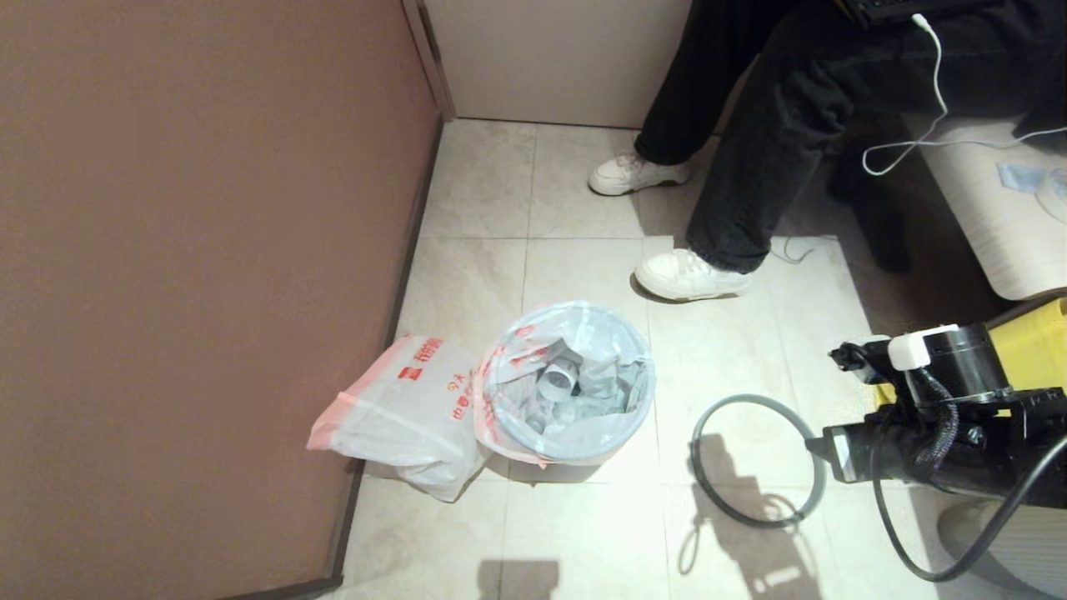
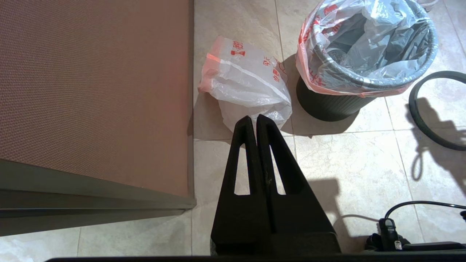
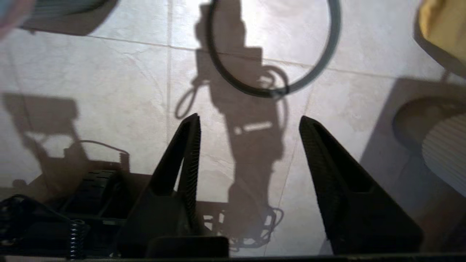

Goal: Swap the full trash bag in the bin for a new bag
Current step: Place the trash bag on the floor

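2 claws: right claw (image 3: 249,122) parted, empty, near grey hoop (image 1: 757,461) on floor; left claw (image 2: 256,122) shut, parked. Full trash bag (image 1: 575,379) in bin (image 2: 327,105); new bag (image 1: 408,412) beside. Next: move right claw to bin, reach into bag.

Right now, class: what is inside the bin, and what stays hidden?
The bin holds the full trash bag, its rim folded over the edge, with a whitish roll or cup visible. Anything deeper is covered by crumpled plastic.

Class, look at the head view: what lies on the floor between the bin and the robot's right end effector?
The grey hoop lies flat on the tiles between the bin and the right end effector; the head view shows it, otherwise bare floor.
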Controlling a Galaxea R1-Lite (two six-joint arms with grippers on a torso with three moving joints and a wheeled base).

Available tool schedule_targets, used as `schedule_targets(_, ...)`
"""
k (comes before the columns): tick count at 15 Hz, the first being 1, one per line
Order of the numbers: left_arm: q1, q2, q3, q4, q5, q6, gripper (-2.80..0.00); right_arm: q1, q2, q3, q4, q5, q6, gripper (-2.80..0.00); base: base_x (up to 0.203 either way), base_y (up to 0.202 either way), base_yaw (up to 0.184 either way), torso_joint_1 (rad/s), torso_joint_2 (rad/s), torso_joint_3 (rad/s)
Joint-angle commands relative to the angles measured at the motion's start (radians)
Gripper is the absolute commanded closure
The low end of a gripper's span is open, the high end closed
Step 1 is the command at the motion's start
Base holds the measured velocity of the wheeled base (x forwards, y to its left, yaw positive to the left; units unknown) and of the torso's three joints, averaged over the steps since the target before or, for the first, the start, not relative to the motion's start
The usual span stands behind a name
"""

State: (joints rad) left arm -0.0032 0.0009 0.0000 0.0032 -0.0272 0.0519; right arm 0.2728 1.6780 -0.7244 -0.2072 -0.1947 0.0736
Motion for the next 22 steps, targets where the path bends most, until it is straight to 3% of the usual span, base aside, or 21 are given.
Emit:
schedule_targets(1, -0.001, 0.001, 0.0, 0.0, 0.0, 0.0, 0.0, 0.066, 0.026, -0.03, 0.0, -0.002, 0.0, 0.0, 0.0, 0.0, 0.0, 0.0, 0.0, 0.0)
schedule_targets(3, 0.0, 0.001, 0.0, 0.0, 0.0, 0.0, 0.0, 0.156, 0.056, -0.074, 0.001, -0.002, -0.007, 0.0, 0.0, 0.0, 0.0, 0.0, 0.0, 0.0)
schedule_targets(6, -0.001, 0.001, 0.0, 0.0, 0.0, 0.0, 0.0, 0.224, 0.145, -0.174, 0.002, -0.002, -0.053, 0.0, 0.0, 0.0, 0.0, 0.0, 0.0, 0.0)
schedule_targets(10, 0.0, 0.001, 0.0, 0.0, 0.0, 0.0, 0.0, 0.297, 0.316, -0.408, 0.013, 0.0, -0.081, 0.0, 0.0, 0.0, 0.0, 0.0, 0.0, 0.0)
schedule_targets(14, 0.0, 0.001, 0.0, 0.0, 0.0, 0.0, 0.0, 0.404, 0.467, -0.658, 0.11, 0.009, -0.089, 0.0, 0.0, 0.0, 0.0, 0.0, 0.0, 0.0)
schedule_targets(20, 0.0, 0.001, 0.0, 0.0, 0.0, 0.0, 0.0, 0.433, 0.667, -0.99, 0.192, -0.035, -0.113, 0.0, 0.0, 0.0, 0.0, 0.0, 0.0, 0.0)
schedule_targets(21, 0.0, 0.001, 0.0, 0.0, 0.0, 0.0, 0.0, 0.433, 0.715, -1.052, 0.201, -0.064, -0.13, -2.8, 0.0, 0.0, 0.0, 0.0, 0.0, 0.0)
schedule_targets(22, 0.0, 0.001, 0.0, 0.0, 0.0, 0.0, 0.0, 0.434, 0.752, -1.099, 0.204, -0.086, -0.161, -2.8, 0.0, 0.0, 0.0, 0.0, 0.0, 0.0)
